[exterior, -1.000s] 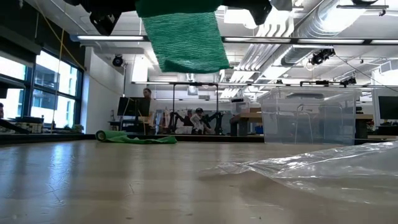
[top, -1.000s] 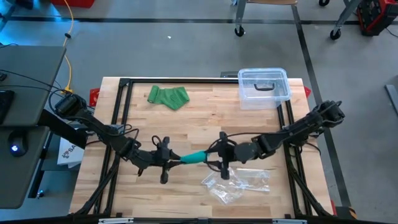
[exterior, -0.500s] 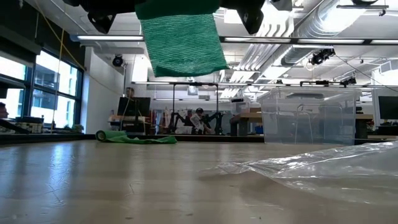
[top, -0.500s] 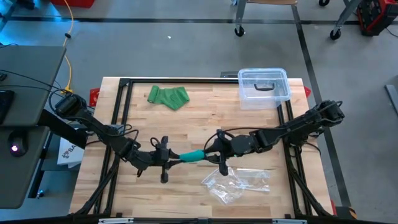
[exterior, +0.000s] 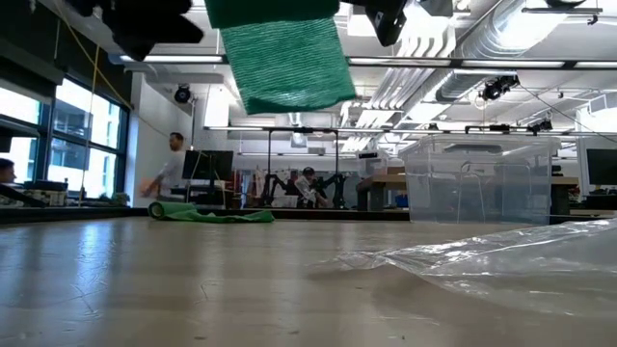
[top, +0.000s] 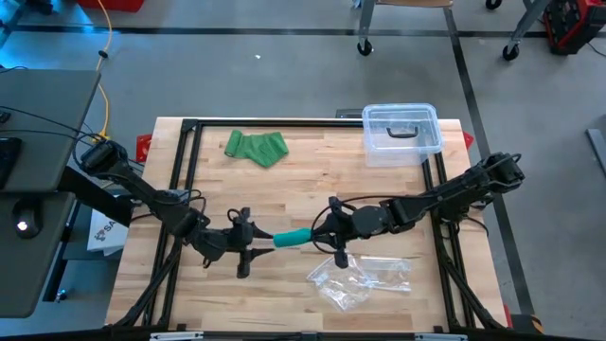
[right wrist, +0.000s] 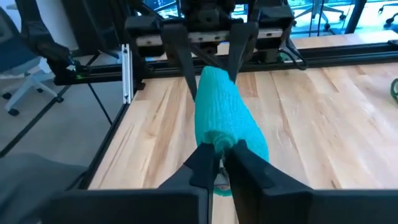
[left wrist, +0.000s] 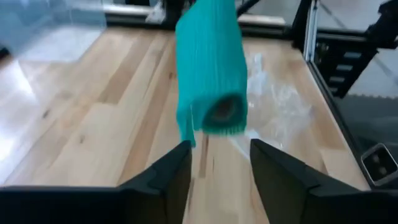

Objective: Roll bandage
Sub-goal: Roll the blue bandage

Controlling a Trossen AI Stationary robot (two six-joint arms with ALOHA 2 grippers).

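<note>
Teal ribbed cloth bandage roll [top: 293, 237] held above table centre. Right gripper [right wrist: 219, 163] pinched tight on one end; left gripper [left wrist: 219, 163] parted, just off other end (no hold). Risk: single thin pinch, so roll may sag, slip or unwind w/ loose edge dangling.

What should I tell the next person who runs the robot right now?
Left hand: open, just off the near end of the teal bandage roll, no longer gripping.
Right hand: shut on the teal bandage roll's other end, holding it above the table.
Elsewhere: a loose green bandage lies at the back left, a clear lidded box at the back right, an empty plastic wrapper at the front.
Done: teal bandage looks rolled, with a short tail hanging.
Left: tuck the tail and set it down; the green one is untouched.
</note>
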